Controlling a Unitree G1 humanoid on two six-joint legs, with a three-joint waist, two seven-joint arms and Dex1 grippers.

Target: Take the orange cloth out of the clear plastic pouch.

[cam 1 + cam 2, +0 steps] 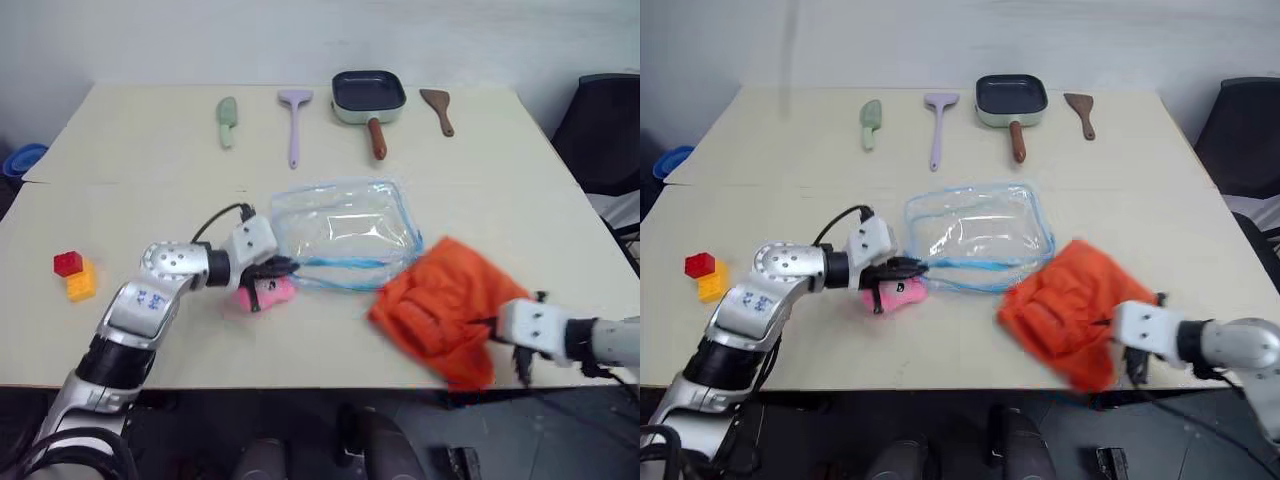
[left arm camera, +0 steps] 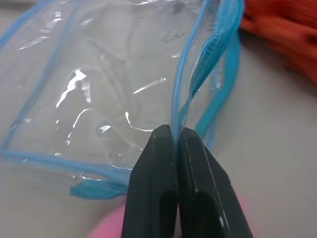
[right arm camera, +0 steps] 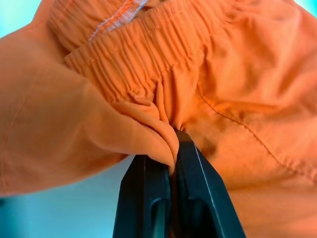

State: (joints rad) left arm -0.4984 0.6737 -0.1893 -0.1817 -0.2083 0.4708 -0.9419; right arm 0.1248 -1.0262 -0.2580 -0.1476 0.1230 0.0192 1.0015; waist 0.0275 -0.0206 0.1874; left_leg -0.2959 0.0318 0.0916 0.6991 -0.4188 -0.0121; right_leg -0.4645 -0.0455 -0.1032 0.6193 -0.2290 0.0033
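The orange cloth (image 1: 440, 305) is already clear of the clear plastic pouch (image 1: 345, 232): it hangs bunched at the near right of the table (image 1: 150, 150), just beside the pouch's right corner and partly over the table's front edge. The right tool (image 3: 173, 136) has its two black fingers pinched together on a fold of fabric just below the gathered hem, which looks like a sensible place to grip, since the doubled-up elastic edge gives something thick to bite on while the rest of the cloth drapes free. The pouch lies flat near the middle of the table, looking empty, its light-blue edging gaping toward the cloth. The left tool (image 2: 174, 144) is clamped on that blue rim at the pouch's near left corner, and I judge it is there to anchor the bag so it cannot slide along as the cloth is drawn out the other way. Tucked under that left tool sits a pink plush toy (image 1: 268, 293), touching the pouch's near edge. Farther off, two toy blocks, red (image 1: 68, 263) and yellow (image 1: 82, 283), sit at the left, and along the far side lie a green knife (image 1: 228, 121), a lilac spatula (image 1: 294, 125), a small pan (image 1: 369, 98) and a brown spatula (image 1: 438, 109), all well apart from the work.
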